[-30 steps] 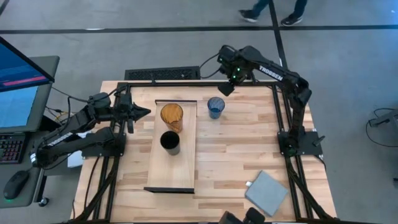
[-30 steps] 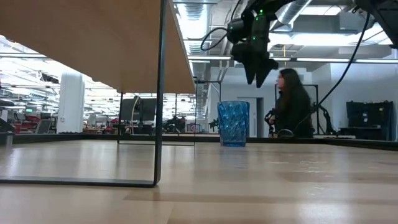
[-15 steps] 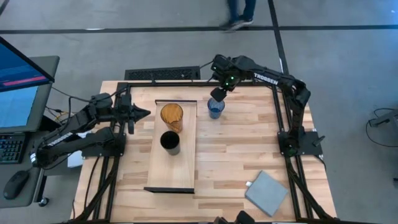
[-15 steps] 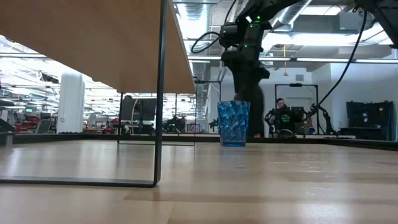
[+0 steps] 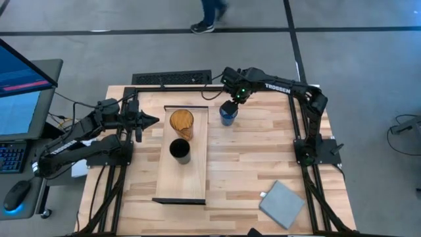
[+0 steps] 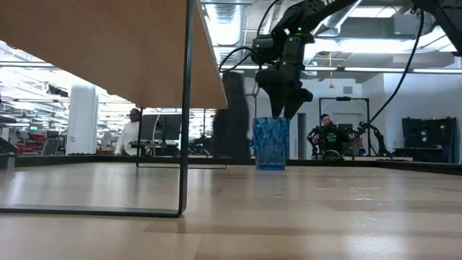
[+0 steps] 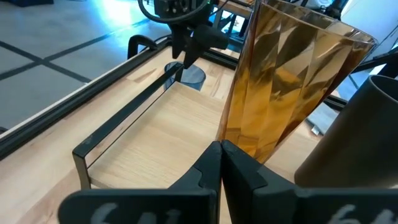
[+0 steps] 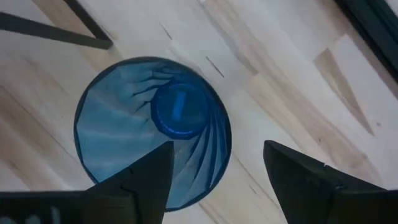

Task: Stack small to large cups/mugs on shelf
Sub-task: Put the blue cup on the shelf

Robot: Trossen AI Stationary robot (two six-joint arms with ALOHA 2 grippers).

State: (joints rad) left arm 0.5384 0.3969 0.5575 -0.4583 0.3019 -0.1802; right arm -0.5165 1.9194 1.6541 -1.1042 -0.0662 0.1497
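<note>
The blue cup [image 5: 227,116] stands upright on its base on the table, just right of the shelf's [image 5: 186,184] far end; it also shows in the low view [image 6: 271,143]. The amber cup [image 5: 182,123] and the black cup [image 5: 179,151] stand on the shelf. My right gripper [image 8: 217,149] is open and points down just above the blue cup's [image 8: 155,149] rim, one finger over the cup's inside and one outside it. My left gripper [image 7: 221,155] is shut, level, left of the amber cup [image 7: 286,93] and apart from it.
A flat grey pad [image 5: 283,203] lies at the table's near right corner. The shelf's dark leg [image 6: 186,108] stands in the low view. A person [image 5: 207,13] walks beyond the far edge. Bare tabletop lies right of the shelf [image 5: 256,158].
My right gripper has gone toward the table's left edge and down, from beyond the blue cup to just above its rim. The cups have kept still.
</note>
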